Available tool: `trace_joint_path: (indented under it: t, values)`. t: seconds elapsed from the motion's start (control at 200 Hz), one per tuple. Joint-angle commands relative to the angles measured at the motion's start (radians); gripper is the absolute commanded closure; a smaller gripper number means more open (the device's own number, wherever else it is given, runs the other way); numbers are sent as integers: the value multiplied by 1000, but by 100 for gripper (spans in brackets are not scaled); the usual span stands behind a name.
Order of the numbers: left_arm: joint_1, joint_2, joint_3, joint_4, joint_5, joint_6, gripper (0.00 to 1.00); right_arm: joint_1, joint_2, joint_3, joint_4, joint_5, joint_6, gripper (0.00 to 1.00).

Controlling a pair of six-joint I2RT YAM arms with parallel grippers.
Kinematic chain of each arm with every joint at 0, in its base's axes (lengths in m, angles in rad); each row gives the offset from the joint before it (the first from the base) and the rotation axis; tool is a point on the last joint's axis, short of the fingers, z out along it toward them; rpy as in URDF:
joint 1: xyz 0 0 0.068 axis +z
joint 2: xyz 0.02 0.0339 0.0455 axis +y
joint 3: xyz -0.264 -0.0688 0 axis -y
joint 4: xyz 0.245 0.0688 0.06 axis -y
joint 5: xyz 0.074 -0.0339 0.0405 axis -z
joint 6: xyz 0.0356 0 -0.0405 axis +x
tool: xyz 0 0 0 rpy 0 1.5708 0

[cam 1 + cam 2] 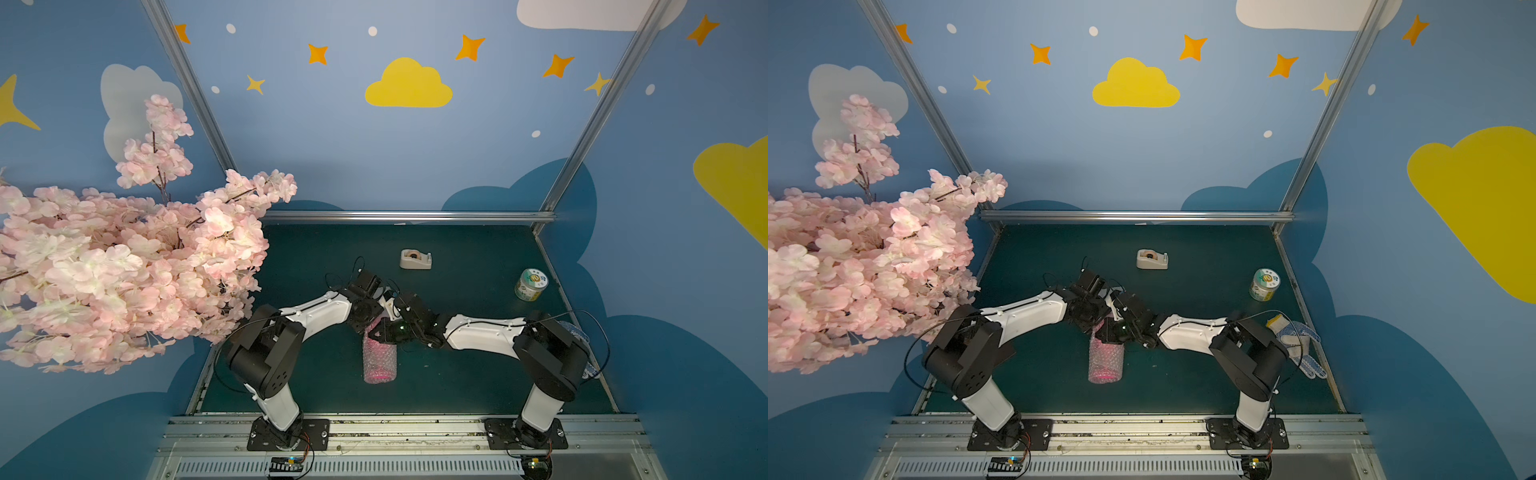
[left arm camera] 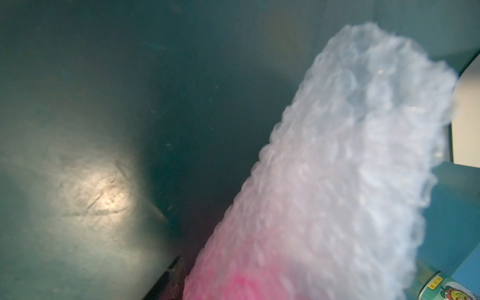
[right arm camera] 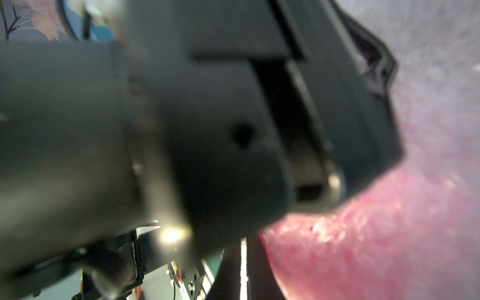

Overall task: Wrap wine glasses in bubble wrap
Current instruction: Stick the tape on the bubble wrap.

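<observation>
Goblet, one, pink, lies rolled inside one wrap mid-surface, between two arms. Right fingers are together at the roll's far end. Left fingers sit beside them, spread unclear. Beyond: one dispenser, one tin, one glove.

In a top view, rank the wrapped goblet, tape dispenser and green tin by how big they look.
Largest: wrapped goblet.
Then green tin and tape dispenser, near alike; the dispenser sits farther back, so unranked.
</observation>
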State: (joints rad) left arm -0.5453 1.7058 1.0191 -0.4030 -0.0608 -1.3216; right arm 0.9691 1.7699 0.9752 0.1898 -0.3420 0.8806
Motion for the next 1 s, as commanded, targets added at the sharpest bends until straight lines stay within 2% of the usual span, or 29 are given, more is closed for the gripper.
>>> trace_joint_path:
  t: [0.0, 0.345, 0.486, 0.616, 0.836, 0.996]
  values:
    - [-2, -15, 7, -39, -17, 28, 39, -20, -13, -18, 10, -20, 5, 90]
    - [-2, -9, 25, -50, -17, 39, 39, -58, -195, -35, -109, 4, -38, 84]
    - [-1, -7, 28, -48, -16, 39, 39, -79, -183, -69, -96, -34, -52, 84]
    - [-2, -6, 30, -50, -14, 41, 39, -71, -123, -76, -11, -76, -44, 84]
    - [-2, -3, 37, -55, -11, 46, 39, -73, -52, -52, 34, -71, -27, 84]
    - [-2, -17, 43, -59, -23, 70, 39, -86, -123, -76, 23, -66, -16, 82]
